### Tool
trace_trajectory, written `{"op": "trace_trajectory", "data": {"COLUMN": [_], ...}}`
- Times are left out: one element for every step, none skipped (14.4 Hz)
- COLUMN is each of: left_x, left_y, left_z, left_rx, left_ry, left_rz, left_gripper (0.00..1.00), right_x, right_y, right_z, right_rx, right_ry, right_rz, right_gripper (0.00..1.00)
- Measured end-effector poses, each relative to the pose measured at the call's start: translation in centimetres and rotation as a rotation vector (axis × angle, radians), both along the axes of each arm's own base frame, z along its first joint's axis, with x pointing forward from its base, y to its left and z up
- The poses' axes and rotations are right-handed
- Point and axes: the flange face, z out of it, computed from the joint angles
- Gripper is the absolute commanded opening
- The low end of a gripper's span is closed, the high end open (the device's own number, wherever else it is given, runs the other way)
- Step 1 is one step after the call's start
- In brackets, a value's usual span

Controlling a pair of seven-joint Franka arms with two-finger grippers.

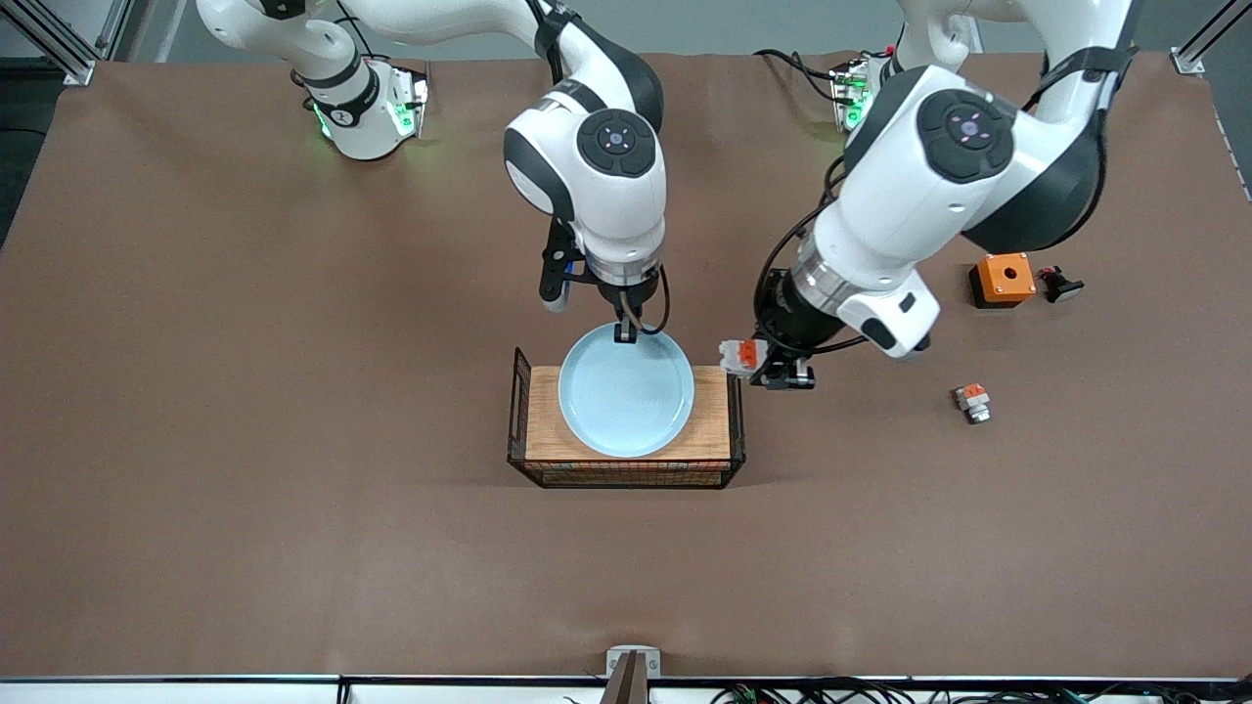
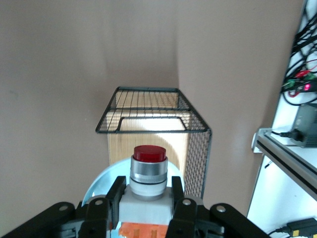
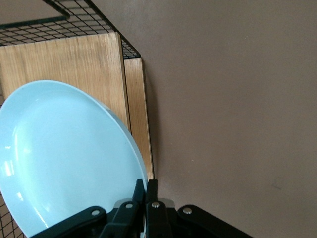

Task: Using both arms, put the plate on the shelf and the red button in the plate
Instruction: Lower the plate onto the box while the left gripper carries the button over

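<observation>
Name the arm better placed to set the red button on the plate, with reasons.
Left. The left gripper is shut on the red button beside the plate; the right gripper pinches the plate's rim.

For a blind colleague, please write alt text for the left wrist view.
The left gripper holds the red button, cap forward, over the plate. Past it stands a wire basket with a wooden floor, on the brown table.
</observation>
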Motion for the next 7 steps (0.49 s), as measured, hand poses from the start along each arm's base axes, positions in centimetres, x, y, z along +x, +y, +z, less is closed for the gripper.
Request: {"op": "trace_trajectory", "data": {"left_x": [0.1, 0.2, 0.4, 0.6, 0.8, 0.9, 1.0], "left_y": [-0.5, -0.9, -1.2, -1.3, -1.4, -1.3, -1.3], "left_z": [-0.6, -1.3, -1.9, -2.3, -2.6, -2.6, -2.5], "left_rx": [-0.001, -0.001, -0.001, -0.001, -0.002, -0.003, -0.004], "left_ry": [0.01, 0.019, 0.026, 0.032, 0.035, 0.034, 0.032], "left_rz": [0.002, 0.0, -0.002, -0.002, -0.002, 0.0, 0.0], "left_gripper": [0.3, 0.3, 0.3, 0.3, 0.3, 0.3, 0.3], "right_x": [-0.1, -0.3, -0.4, -0.4, -0.4, -0.4, -0.3], "right_y": [0.3, 0.4, 0.5, 0.5, 0.5, 0.5, 0.4], "right_z": [-0.3, -0.5, -0.7, -0.9, -1.0, -1.2, -1.4], "right_rx": [0.0, -0.002, -0.005, -0.008, -0.01, -0.014, -0.019], "right_ry": [-0.003, -0.003, -0.002, -0.001, -0.001, -0.001, -0.003], "right_rz": [0.0, 0.0, 0.0, 0.001, 0.001, 0.001, 0.003], "right_gripper": [0.0, 0.0, 0.0, 0.0, 0.0, 0.01, 0.02]}}
